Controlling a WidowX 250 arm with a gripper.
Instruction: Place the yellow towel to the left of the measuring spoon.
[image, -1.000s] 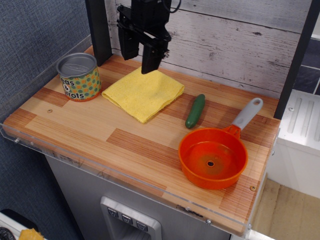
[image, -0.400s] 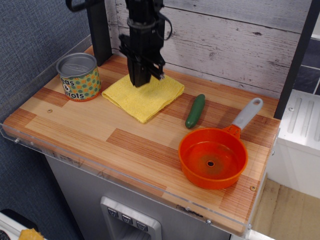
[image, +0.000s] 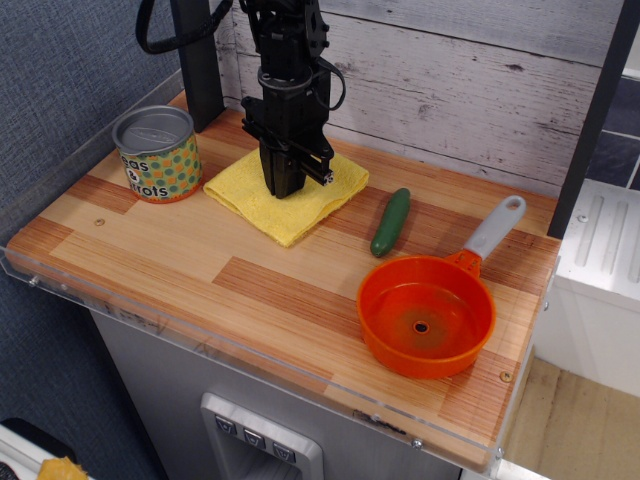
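Wood counter: gripper down on towel at back, pressing step. Fingers look nearly together (pressing, not pinching). Next: slide towel forward and to the left.

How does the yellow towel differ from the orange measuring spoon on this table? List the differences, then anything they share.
The yellow towel is a flat, folded cloth; the measuring spoon is a round, hollow cup with a grey handle.
The towel lies at the back under the gripper; the spoon sits alone near the front right.
The towel is yellow, the spoon's cup orange.
Both rest on the wooden table.
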